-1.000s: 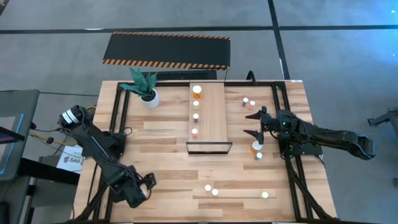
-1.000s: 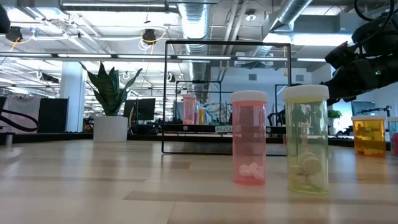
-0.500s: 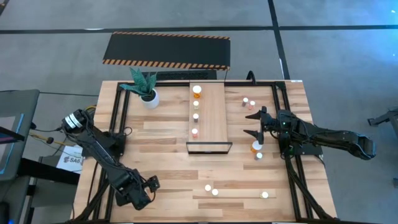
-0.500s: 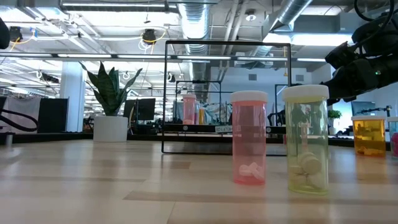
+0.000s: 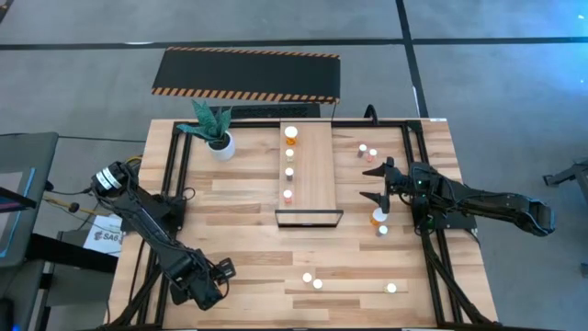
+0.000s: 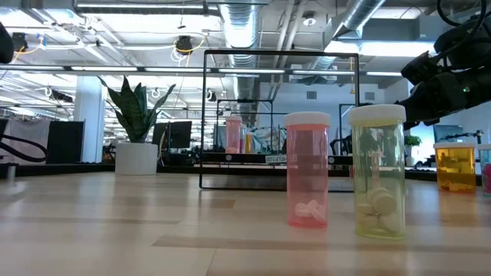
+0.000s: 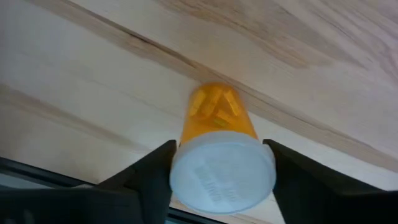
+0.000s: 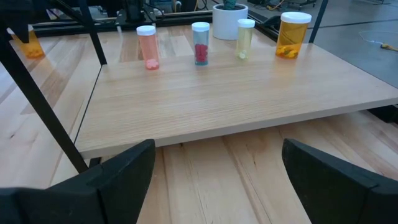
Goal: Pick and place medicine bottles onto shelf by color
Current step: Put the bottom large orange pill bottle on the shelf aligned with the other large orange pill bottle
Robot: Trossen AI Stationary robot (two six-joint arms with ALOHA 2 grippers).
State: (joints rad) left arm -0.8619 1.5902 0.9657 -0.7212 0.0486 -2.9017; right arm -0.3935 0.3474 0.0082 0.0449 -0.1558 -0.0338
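**Left gripper straddles an orange bottle at the table's near-left corner**

At the near-left corner of the plank table (image 5: 239, 230), the left gripper (image 7: 217, 163) points down over an orange medicine bottle (image 7: 219, 148) standing on the wood. Its two dark fingers (image 7: 152, 171) sit either side of the white cap; whether they press on it cannot be told.

Along the near edge, right of centre, stand three small white-capped bottles: a pink bottle (image 6: 307, 170) and a yellowish bottle (image 6: 378, 171) side by side, and a third bottle (image 5: 391, 288) further right.

At mid-depth on the right side, the right gripper (image 5: 379, 182) hovers with its jaws spread wide and empty, facing the shelf. Just nearside of it stand a white-capped orange bottle (image 5: 378, 216) and a smaller one touching it.

The shelf (image 5: 312, 170), a pale board with a dark frame at its near end, lies in the middle of the table. Four bottles line its left edge (image 8: 201, 42): pink nearest, then red-filled, yellowish, and orange at the far end.

Two more small bottles (image 5: 367, 152) stand near the far-right corner. A potted plant (image 5: 219, 138) sits toward the far-left corner.
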